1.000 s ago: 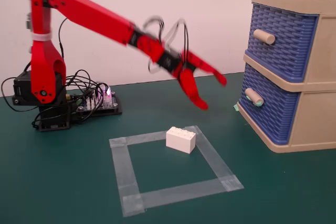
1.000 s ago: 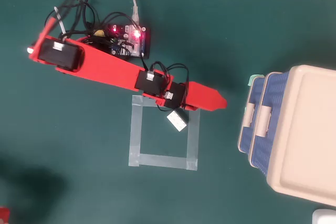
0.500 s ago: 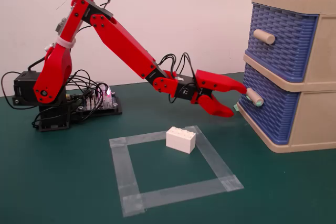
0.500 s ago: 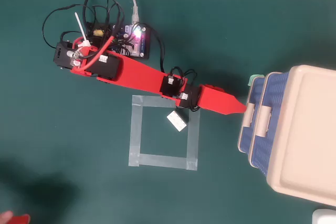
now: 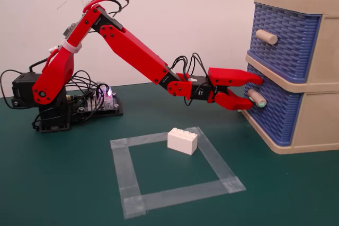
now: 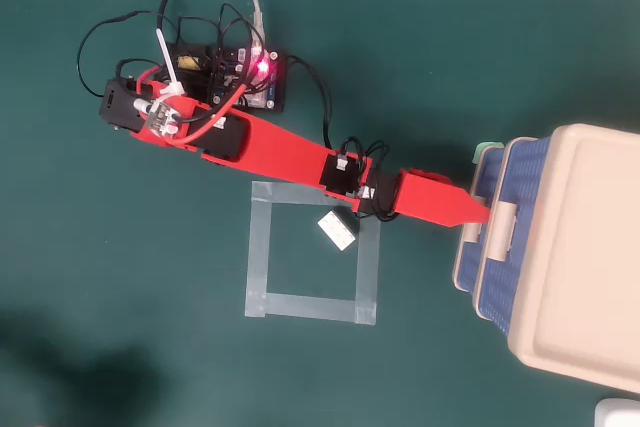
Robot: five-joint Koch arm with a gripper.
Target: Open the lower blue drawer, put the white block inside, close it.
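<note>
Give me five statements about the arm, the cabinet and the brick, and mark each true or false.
1. The gripper is open, its jaws above and below the lower blue drawer's handle. True.
2. The white block is held in the gripper. False: it lies on the table, on a corner of the tape square.
3. The lower blue drawer is pulled far out. False: it sits in the cabinet.
4. The upper blue drawer has an all-beige handle. True.
5. The white block sits on top of the cabinet. False: the overhead view shows the cabinet top bare.
</note>
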